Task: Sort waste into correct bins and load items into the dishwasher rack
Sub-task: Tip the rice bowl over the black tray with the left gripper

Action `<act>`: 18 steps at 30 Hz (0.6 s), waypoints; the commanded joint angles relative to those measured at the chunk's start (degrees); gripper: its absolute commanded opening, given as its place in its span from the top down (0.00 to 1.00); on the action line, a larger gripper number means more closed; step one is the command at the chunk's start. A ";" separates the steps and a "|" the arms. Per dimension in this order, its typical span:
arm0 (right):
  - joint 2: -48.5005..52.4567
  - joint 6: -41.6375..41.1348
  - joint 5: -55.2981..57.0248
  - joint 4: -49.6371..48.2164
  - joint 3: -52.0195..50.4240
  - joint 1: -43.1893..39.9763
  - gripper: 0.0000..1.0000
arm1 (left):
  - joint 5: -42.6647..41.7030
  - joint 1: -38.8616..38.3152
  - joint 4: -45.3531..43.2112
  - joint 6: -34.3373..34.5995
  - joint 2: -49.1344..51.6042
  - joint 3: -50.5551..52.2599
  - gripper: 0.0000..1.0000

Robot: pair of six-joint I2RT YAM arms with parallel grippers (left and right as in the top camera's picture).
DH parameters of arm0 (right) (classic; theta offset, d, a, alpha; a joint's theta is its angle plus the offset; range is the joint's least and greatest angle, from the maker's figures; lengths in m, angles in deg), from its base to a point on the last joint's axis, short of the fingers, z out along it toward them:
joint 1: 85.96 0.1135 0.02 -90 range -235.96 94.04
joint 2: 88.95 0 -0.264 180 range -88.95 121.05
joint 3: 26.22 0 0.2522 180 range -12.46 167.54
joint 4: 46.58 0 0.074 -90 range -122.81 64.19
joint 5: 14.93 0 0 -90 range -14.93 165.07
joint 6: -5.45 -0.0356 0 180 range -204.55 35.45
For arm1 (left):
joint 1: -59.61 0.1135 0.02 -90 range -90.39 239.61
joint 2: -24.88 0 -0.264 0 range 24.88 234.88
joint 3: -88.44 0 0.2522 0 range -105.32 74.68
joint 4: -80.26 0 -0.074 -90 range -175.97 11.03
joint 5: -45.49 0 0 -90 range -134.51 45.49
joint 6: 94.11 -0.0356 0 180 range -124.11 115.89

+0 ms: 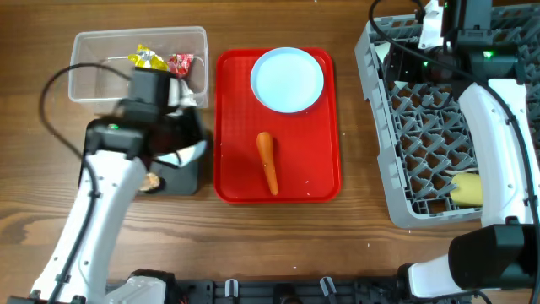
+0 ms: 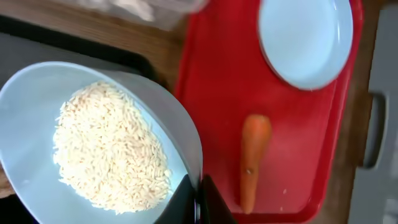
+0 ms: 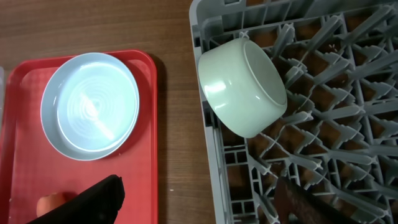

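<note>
Pinching bowl (image 2: pixel 25 124), left jaws, right jaws wide

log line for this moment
left jaws: shut on rice bowl rim, over black tray | right jaws: open over rack | red tray: carrot, plate

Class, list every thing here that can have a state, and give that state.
left gripper, shut on rice bowl
rice bowl, held, contains rice
right gripper, open, empty
plate, upright, empty, on red tray
carrot, lying flat on red tray
second bowl, on its side in rack
clear tub, holds two wrappers
</note>
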 commanded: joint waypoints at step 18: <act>-0.72 -0.35 -0.87 0.20 0.15 0.13 0.20 | -62.29 37.64 1.57 -28.89 15.98 6.95 0.96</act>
